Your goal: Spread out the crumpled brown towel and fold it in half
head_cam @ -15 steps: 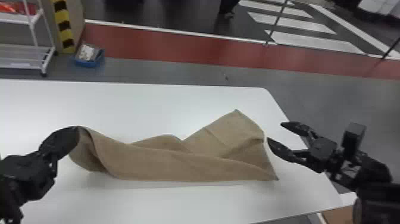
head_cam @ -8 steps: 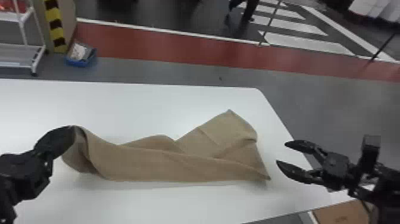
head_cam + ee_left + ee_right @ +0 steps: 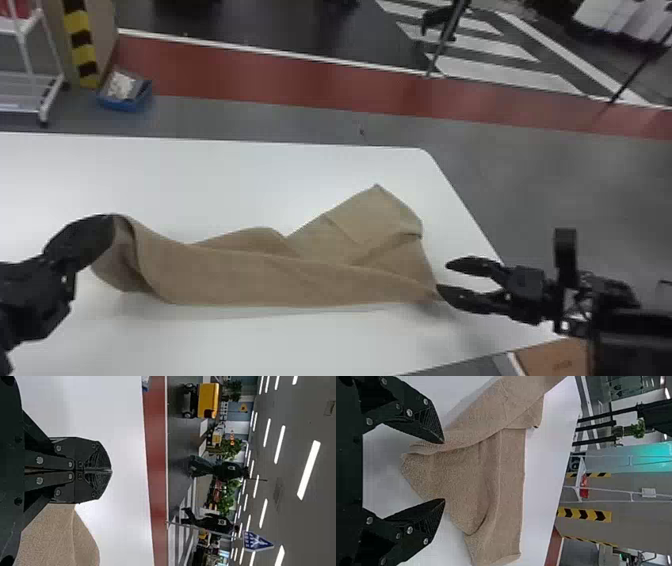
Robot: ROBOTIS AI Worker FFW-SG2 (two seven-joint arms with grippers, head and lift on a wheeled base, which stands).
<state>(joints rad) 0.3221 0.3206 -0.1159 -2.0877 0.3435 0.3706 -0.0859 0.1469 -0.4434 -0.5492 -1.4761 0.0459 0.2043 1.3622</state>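
The nubby brown towel (image 3: 300, 280) lies in a long, creased strip on the smooth white table (image 3: 210, 175), its left end raised and clamped in the left gripper (image 3: 109, 220). Jaws apart, the right gripper (image 3: 442, 276) is beside the towel's right corner; the table stretches beyond to a rounded edge.

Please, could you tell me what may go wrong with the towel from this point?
The left claw is shut on just one end of the towel, so that end might slip out under a pull. The open right claw is at the other end, where layers overlap; closing there, it may pinch several at once, or miss the corner, and the towel would not spread flat.
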